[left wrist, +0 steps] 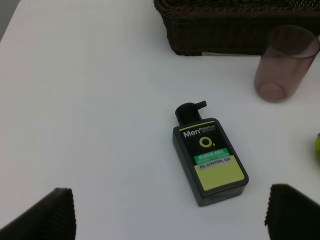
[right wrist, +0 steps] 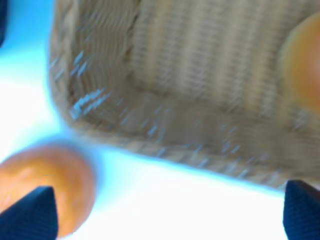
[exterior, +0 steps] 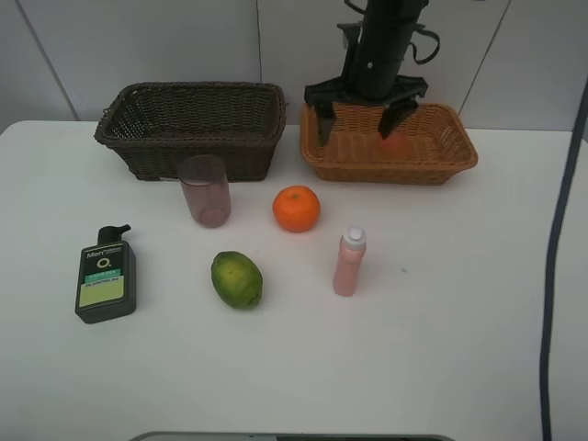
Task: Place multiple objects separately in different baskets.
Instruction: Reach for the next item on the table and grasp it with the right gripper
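The dark brown basket (exterior: pixel 188 124) stands back left and the light orange-tan basket (exterior: pixel 432 152) back right. My right gripper (exterior: pixel 356 124) hangs open over the tan basket; the red-yellow peach (exterior: pixel 396 141) lies inside it, under the right finger. The blurred right wrist view shows the tan basket (right wrist: pixel 200 90), the peach (right wrist: pixel 302 65) and the orange (right wrist: pixel 47 182). The orange (exterior: pixel 296 209), green citrus (exterior: pixel 237 279), pink cup (exterior: pixel 204 190), pink bottle (exterior: pixel 349 262) and pump bottle (exterior: pixel 106 276) are on the table. My left gripper (left wrist: pixel 167 220) is open short of the pump bottle (left wrist: pixel 210 160).
The white table (exterior: pixel 459 322) runs on to the bottom of the high view. A dark cable (exterior: pixel 556 239) runs down the right side. The left wrist view also shows the cup (left wrist: pixel 282 65) and the brown basket (left wrist: pixel 225 25).
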Motion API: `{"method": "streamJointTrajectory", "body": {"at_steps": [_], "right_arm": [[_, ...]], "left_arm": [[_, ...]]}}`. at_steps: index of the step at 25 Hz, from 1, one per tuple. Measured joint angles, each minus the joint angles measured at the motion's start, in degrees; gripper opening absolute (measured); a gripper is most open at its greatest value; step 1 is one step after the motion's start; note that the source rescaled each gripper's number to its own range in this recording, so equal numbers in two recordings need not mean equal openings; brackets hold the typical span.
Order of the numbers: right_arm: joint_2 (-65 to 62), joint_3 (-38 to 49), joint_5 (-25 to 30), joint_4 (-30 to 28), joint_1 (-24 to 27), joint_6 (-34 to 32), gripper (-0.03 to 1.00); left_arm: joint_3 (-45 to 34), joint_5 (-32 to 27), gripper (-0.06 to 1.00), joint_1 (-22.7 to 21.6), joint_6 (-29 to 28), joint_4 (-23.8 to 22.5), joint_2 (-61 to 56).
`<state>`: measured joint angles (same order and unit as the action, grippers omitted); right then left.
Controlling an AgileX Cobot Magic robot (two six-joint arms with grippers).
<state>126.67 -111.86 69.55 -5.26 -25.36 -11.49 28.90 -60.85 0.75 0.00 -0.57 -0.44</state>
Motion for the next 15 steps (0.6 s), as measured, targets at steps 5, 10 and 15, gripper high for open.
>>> {"method": "streamJointTrajectory", "body": {"at_steps": [5,10,15], "right_arm": [[-4.33,11.04,-1.17,0.26,-4.56,-2.19,1.00],[-7.90,19.88,-7.75,0.26,-9.07,-4.33,1.00],[-7.86,21.61,-12.03,-4.18,-13.42,-12.73,1.00]], "left_arm": [[0.00,0.00,0.97,0.00,0.00,0.00,0.00],[0.00,0.00,0.97,0.00,0.00,0.00,0.00],[0.00,0.00,0.97,0.00,0.00,0.00,0.00]]}}
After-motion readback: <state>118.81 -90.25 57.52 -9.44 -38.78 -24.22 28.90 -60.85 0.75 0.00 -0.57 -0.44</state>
